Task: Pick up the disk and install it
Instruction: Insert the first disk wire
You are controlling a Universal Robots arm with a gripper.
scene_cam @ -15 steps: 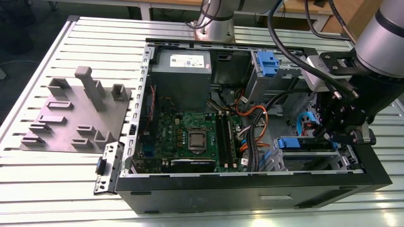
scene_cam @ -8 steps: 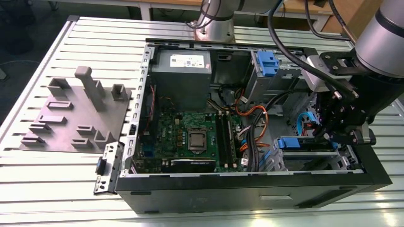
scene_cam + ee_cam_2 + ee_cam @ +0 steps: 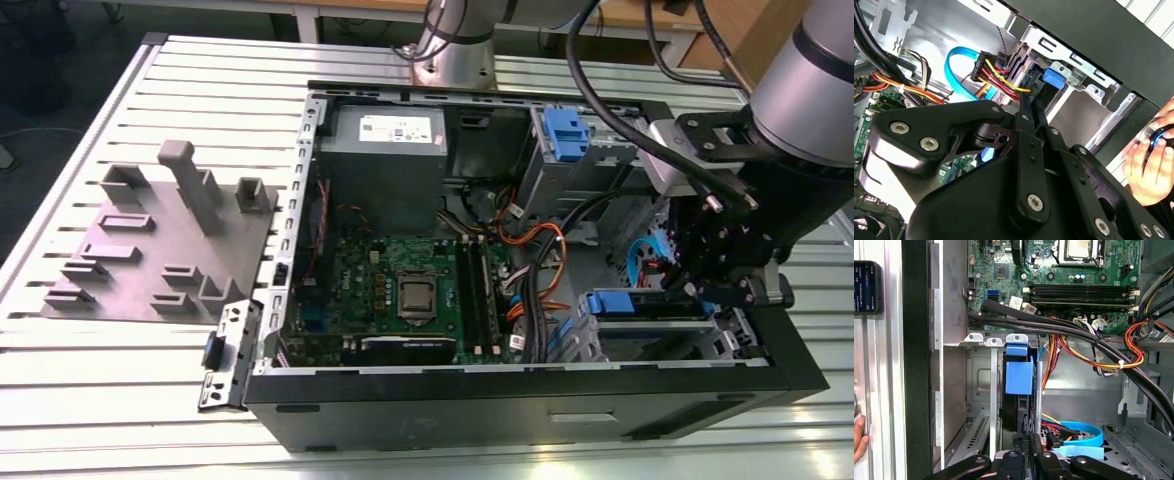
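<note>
The black linkage of the gripper (image 3: 1026,107) fills the foreground in the second wrist view, its narrow fingers (image 3: 1024,112) drawn together on the edge of the disk (image 3: 1018,390), which stands on edge inside the drive bay (image 3: 989,405) of the open computer case (image 3: 534,395). In the first wrist view the disk appears as a dark slab with a blue plastic rail on its end, seated between the bay's metal guides, and the gripper (image 3: 1026,440) grasps its near edge. In the exterior view the gripper (image 3: 714,285) reaches down into the case at the corner nearest the exterior view's right, where the disk's blue rail (image 3: 627,303) lies just beside it. The motherboard (image 3: 400,285) occupies the case floor, with the grey power-supply box (image 3: 387,145) at the far side and a second cage with a blue latch (image 3: 567,135) close by. Orange, red and yellow wire bundles (image 3: 1089,352) and a blue data cable (image 3: 1079,432) run near the bay. A grey fixture plate (image 3: 154,245) lies on the slatted table (image 3: 107,380) toward the exterior view's left. A person's hand (image 3: 1149,165) rests outside the case wall.
</note>
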